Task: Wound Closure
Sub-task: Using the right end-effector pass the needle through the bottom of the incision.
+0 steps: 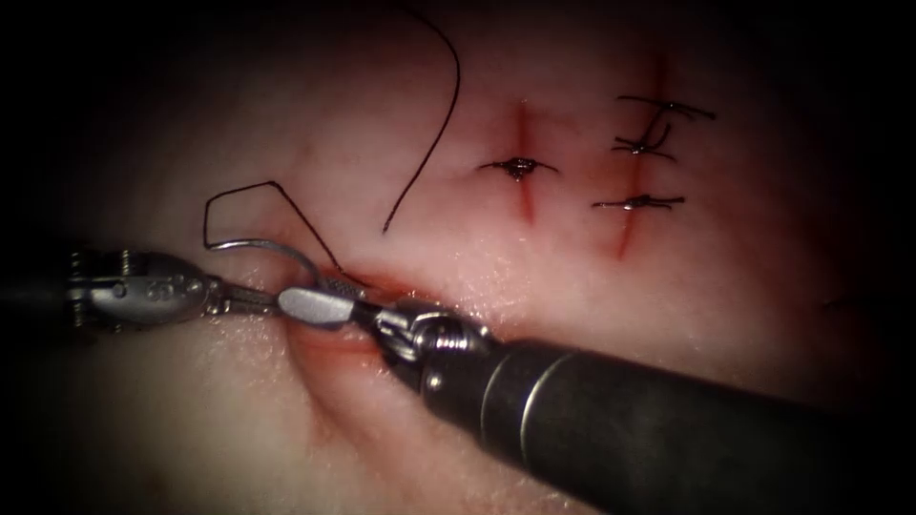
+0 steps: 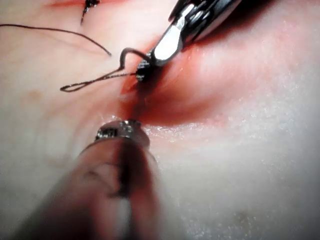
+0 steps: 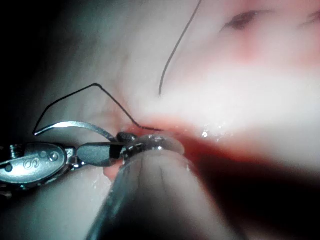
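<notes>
The right needle driver (image 1: 322, 296) is reaching in from the right and clamping the curved needle (image 1: 258, 247) near its pointed end, right at the red-edged cut (image 1: 367, 286) in the tissue (image 1: 572, 305); the needle is arching up and away to the left of those jaws — its tail end is lying free above the tissue, trailing dark thread (image 1: 286, 205). The left needle driver (image 1: 250, 299) is sitting just left of the right tool's tip; its jaws I cannot tell. Knotted stitches (image 1: 518, 168) are lying well beyond, upper right.
</notes>
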`<act>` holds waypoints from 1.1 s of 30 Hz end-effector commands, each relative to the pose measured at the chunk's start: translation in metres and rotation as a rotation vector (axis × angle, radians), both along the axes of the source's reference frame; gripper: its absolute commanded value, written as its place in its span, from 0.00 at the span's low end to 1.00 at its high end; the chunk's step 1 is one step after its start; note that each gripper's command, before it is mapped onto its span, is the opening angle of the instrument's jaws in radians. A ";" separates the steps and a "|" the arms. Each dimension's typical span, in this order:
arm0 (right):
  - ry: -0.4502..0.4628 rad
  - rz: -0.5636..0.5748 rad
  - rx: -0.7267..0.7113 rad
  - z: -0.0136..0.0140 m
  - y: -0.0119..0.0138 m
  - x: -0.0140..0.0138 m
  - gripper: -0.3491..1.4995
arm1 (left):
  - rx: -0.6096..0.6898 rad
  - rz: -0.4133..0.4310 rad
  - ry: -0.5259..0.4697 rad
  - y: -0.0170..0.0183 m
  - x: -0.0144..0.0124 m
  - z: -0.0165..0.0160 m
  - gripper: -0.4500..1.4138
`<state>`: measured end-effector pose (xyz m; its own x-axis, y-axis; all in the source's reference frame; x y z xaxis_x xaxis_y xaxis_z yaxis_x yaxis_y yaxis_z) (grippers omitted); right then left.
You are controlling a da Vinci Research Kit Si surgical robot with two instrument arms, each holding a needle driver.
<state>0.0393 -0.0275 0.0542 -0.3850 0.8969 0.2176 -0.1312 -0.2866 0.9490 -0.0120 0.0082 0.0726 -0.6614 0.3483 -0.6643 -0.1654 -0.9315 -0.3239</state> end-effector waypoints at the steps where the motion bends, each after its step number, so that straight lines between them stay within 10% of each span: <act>1: -0.017 -0.014 -0.025 0.0003 0.0003 0.0000 0.91 | 0.002 0.001 -0.001 -0.0003 -0.0004 0.0004 0.00; 16: -0.237 -0.075 -0.330 0.0004 0.0079 -0.0081 0.91 | 0.000 -0.001 0.003 -0.0004 -0.0005 0.0003 0.00; 33: -0.463 -0.224 -0.799 0.0013 0.0101 -0.0105 0.92 | -0.008 -0.005 0.010 -0.0006 -0.0018 0.0001 0.00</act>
